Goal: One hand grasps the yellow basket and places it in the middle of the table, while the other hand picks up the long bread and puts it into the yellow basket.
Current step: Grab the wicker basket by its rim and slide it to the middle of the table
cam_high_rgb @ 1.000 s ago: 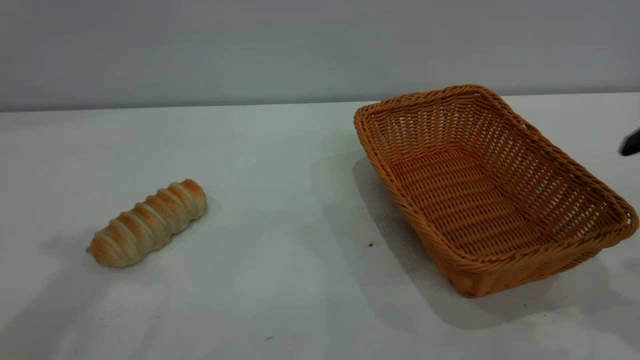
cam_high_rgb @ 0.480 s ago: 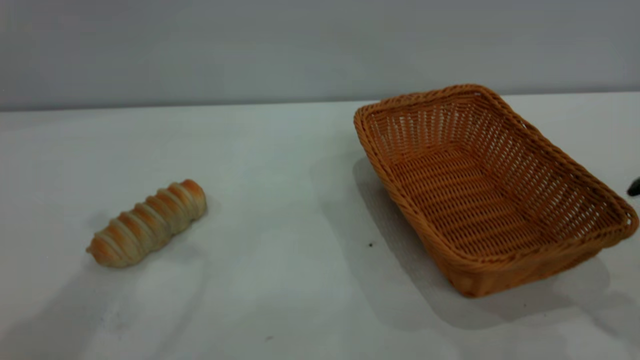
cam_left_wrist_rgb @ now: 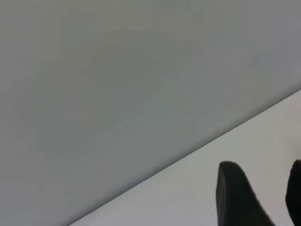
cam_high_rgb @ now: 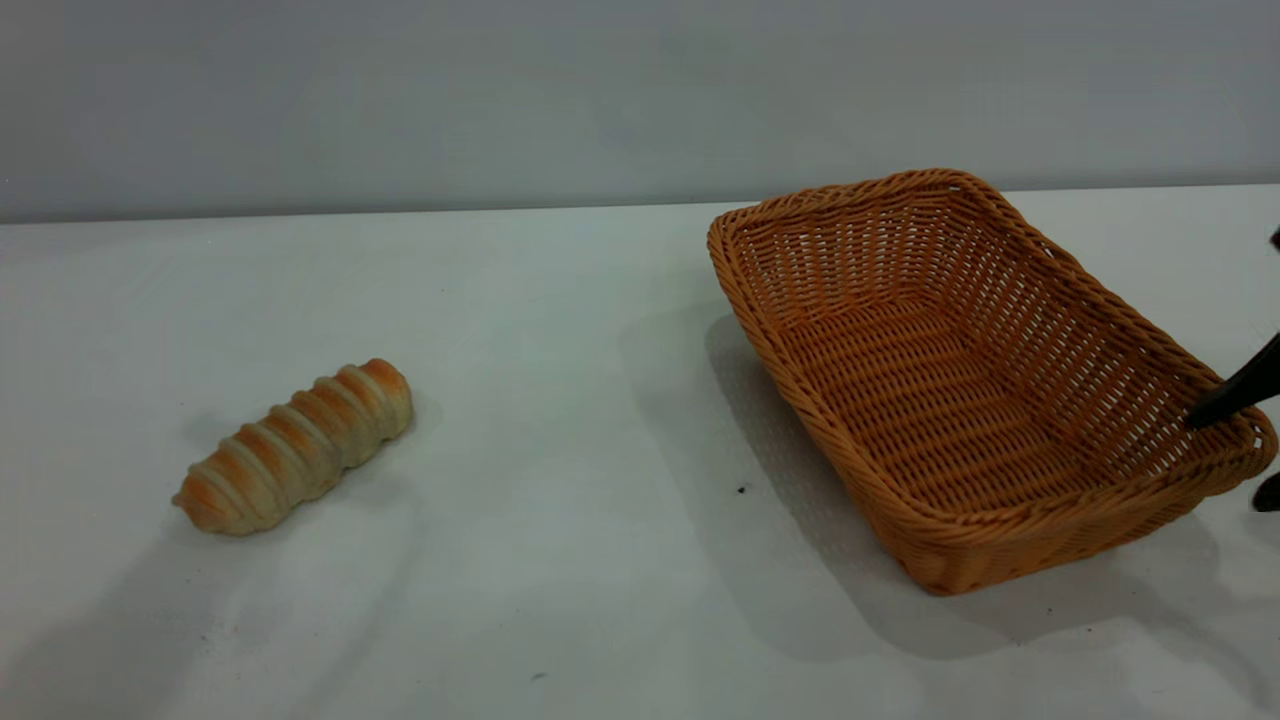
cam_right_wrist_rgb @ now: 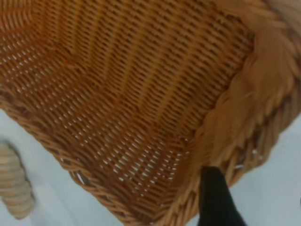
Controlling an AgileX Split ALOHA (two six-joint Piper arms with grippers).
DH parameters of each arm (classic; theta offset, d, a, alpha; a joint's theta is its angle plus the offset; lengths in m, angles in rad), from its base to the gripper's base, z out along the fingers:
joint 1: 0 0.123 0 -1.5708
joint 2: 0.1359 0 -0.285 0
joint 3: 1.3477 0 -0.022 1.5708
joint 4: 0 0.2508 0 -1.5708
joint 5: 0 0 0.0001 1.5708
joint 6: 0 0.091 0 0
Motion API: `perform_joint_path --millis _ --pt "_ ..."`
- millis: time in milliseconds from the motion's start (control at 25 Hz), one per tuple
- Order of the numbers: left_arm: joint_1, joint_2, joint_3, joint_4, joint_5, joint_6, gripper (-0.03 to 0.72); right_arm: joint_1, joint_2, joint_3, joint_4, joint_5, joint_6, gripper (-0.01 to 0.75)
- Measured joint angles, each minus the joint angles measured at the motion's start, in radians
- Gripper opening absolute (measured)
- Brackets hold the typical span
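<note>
The yellow basket (cam_high_rgb: 1000, 545) stands on the right half of the white table (cam_high_rgb: 560, 330), empty. My right gripper (cam_high_rgb: 1228, 460) reaches in from the right edge and is open, astride the basket's near-right corner rim. One finger (cam_high_rgb: 1232, 393) is inside and the other outside. The right wrist view shows the inner finger (cam_right_wrist_rgb: 214, 197) against the basket (cam_right_wrist_rgb: 117, 94) wall. The long bread (cam_high_rgb: 295, 447) lies on the left half of the table, untouched, and its end shows beyond the basket (cam_right_wrist_rgb: 14, 188). My left gripper (cam_left_wrist_rgb: 262, 165) is open over bare table and is out of the exterior view.
A grey wall (cam_high_rgb: 600, 100) rises behind the table's far edge. A few small dark specks (cam_high_rgb: 741, 489) mark the tabletop between bread and basket.
My right gripper has come down and in from the right edge, from above the basket's side to astride its corner rim. Basket and bread have not moved.
</note>
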Motion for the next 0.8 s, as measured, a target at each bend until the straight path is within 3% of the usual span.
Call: perform_joint_path --millis 800 --pt "0.000 0.001 0.000 0.014 0.000 0.001 0.328 0.001 0.161 -0.003 0.292 0.036 -0.267 0.469"
